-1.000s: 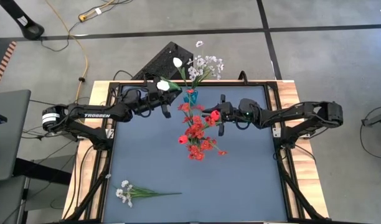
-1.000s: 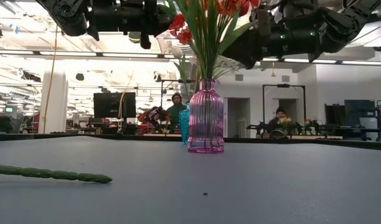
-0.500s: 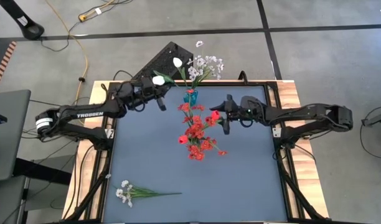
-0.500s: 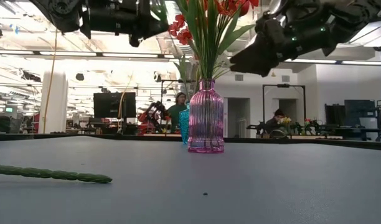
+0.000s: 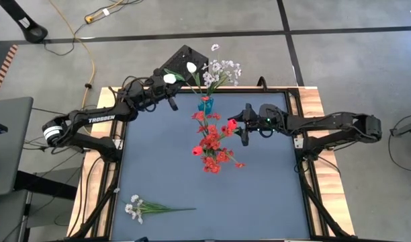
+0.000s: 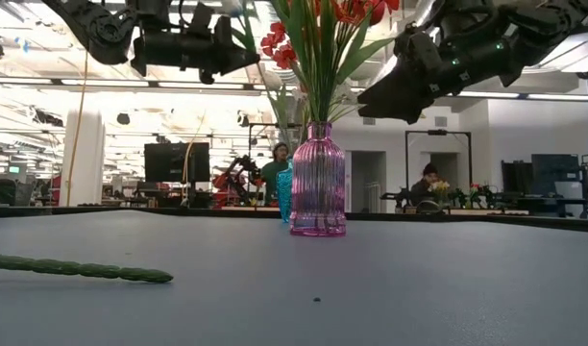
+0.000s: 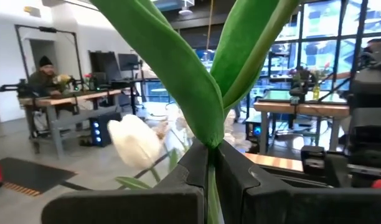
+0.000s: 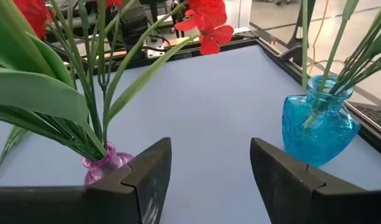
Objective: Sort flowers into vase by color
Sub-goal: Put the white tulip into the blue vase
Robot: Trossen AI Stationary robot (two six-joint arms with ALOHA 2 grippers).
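Observation:
My left gripper [image 5: 170, 101] is up over the table's far left part, left of the blue vase [image 5: 205, 104], and is shut on a white tulip [image 5: 170, 78] with broad green leaves [image 7: 197, 81]. The blue vase holds a white tulip and whitish sprays [image 5: 222, 69]. A pink vase [image 6: 318, 178] stands at mid-table holding red flowers [image 5: 211, 142]. My right gripper [image 5: 243, 126] hovers open to the right of the red flowers; in its wrist view [image 8: 209, 162] both vases show ahead of it. A whitish spray [image 5: 142, 207] lies flat on the table near the near left corner. My left gripper pinches the white tulip's green stem [image 7: 209, 177] between its two fingers, just below where the leaves branch off. The flower is lifted clear of the table, with leaves and bloom standing up past the fingertips.
A black keyboard-like object [image 5: 172, 64] lies beyond the far edge. The table has a raised black frame [image 5: 313, 101]. The blue mat's near half is open apart from the lying spray, whose stem [image 6: 78, 270] shows in the low view. People sit in the room behind.
My left gripper has carried the white tulip toward the table's far edge, a little leftward, staying shut on the stem. My right gripper has drawn back slightly toward the right edge, away from the red flowers, and tipped its fingers downward.

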